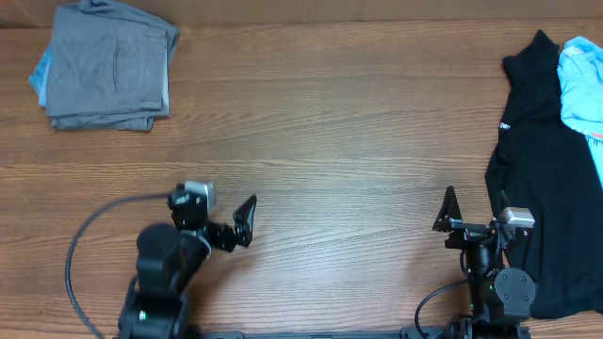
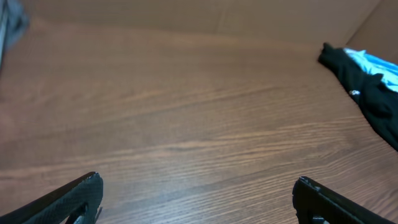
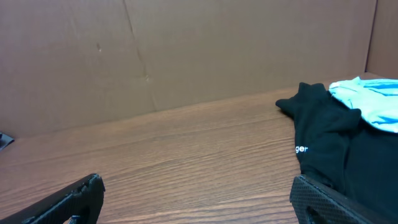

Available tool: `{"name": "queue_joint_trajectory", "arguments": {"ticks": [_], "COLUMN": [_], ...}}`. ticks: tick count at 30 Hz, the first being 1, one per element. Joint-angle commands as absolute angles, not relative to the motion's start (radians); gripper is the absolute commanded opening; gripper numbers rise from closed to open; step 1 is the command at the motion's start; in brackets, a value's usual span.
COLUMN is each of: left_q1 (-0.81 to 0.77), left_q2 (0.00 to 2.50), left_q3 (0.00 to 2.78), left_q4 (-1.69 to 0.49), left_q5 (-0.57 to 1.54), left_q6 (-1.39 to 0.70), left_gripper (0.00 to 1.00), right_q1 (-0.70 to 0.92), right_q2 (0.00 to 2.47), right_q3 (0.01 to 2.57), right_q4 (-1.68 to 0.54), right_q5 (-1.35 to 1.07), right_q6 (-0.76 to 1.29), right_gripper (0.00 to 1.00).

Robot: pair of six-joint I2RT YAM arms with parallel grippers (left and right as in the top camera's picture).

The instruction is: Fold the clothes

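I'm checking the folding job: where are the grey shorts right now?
In the overhead view the grey shorts lie folded at the table's far left corner, atop a light blue cloth, well beyond the left gripper.

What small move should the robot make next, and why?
Probably swing the left end effector back to its rest place at the near left: the grey shorts already lie folded at the far left, and it, like the right end effector, is open and empty.
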State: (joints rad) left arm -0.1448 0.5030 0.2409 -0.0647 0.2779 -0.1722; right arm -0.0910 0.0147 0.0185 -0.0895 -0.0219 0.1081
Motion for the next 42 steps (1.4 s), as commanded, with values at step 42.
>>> {"name": "queue_joint_trajectory", "arguments": {"ticks": [42], "left_q1": [-0.01], "left_q2": [0.004], "left_q3": [0.005], "left_q4": [-0.077], "left_q5": [0.016], "left_q6": [-0.056], "left_gripper": [1.0], "right_q1": [-0.096], "right_q2": [0.003], "right_q3": [0.008], "right_q4": [-0.083], "right_q5": [-0.024], "right_q6": [0.104], "right_gripper": [1.0]}}
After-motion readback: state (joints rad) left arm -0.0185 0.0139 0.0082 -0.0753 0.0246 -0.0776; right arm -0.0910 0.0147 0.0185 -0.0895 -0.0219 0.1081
